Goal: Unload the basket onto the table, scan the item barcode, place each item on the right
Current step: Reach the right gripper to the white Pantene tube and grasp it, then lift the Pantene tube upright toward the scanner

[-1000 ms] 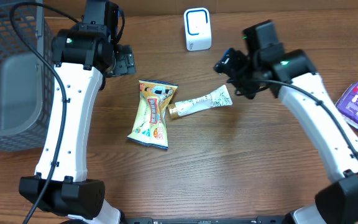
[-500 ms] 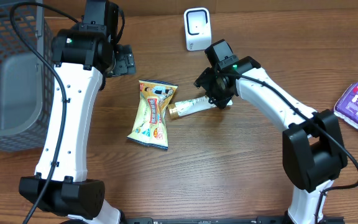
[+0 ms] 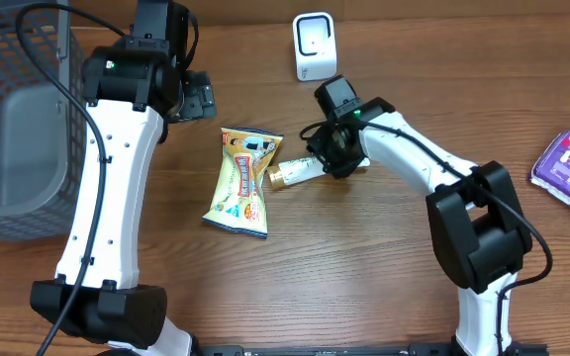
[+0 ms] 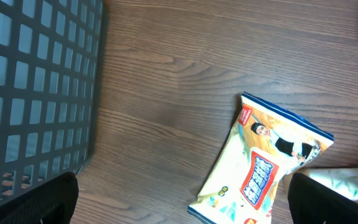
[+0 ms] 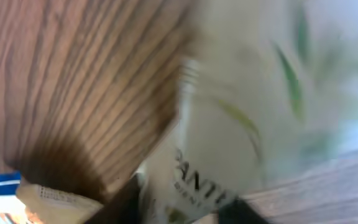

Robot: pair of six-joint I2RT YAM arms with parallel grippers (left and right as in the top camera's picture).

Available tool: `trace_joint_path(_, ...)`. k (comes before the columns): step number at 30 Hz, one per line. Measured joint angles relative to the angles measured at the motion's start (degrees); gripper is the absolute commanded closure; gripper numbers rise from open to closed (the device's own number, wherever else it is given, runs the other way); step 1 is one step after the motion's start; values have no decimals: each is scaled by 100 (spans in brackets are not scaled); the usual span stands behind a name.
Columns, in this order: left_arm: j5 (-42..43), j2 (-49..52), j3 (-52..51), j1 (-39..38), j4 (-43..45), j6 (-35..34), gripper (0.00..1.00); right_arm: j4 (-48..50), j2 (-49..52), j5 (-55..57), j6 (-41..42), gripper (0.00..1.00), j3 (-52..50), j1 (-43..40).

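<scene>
Near the desk's middle, a snack packet (image 3: 240, 183) lay just beside the gold cap of the white tube (image 3: 291, 171). The tube's long axis ran from that cap, near and left, to its tail, farther and right. The right gripper (image 3: 331, 150) sat directly over the tail half, but the blurred wrist view did not show whether its jaws gripped the tube. The left gripper (image 3: 199, 97) hung spread wide and empty, well apart. At the far edge stood the barcode scanner (image 3: 314, 46), closer to the right arm.
</scene>
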Motion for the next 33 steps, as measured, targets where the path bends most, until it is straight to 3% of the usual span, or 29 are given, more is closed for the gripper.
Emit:
trace_joint_path(3, 0, 0, 0, 0, -2, 0, 0, 17, -2, 61, 11, 96, 2, 61)
trace_joint_path(12, 0, 0, 0, 0, -2, 0, 0, -22, -13, 114, -107, 96, 11, 68)
trace_joint_path(17, 0, 0, 0, 0, -2, 0, 0, -7, -13, -111, -837, 96, 15, 48)
trace_joint_path(21, 0, 0, 0, 0, -2, 0, 0, 15, -4, -872, -1766, 96, 7, -81)
trace_joint_path(33, 0, 0, 0, 0, 0, 0, 0, -33, 11, -5034, -4135, 96, 0, -1281)
